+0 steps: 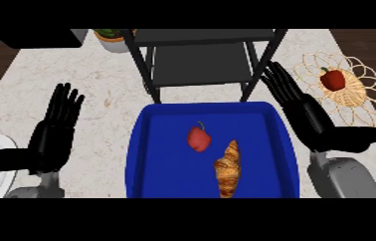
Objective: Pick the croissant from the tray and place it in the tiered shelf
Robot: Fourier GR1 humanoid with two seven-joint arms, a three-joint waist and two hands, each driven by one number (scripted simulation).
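Croissant [228, 169] lies lengthwise in the right half of the blue tray [140, 155], near its front edge, with a red pepper [198, 138] just beside it up and to the left, the two close but seemingly apart. Beyond the tray's far rim stands the dark tiered shelf [198, 60], its posts rising at the tray's back corners; a second red pepper [332, 79] sits on a woven wire mat [352, 103] to the right, and a potted plant [112, 38] shows left of the shelf. Left hand [55, 130] rests well left of the tray with fingers straight and holding nothing, while the right hand [308, 113] reaches along the tray's right rim toward the shelf's right post, fingers also straight and empty.
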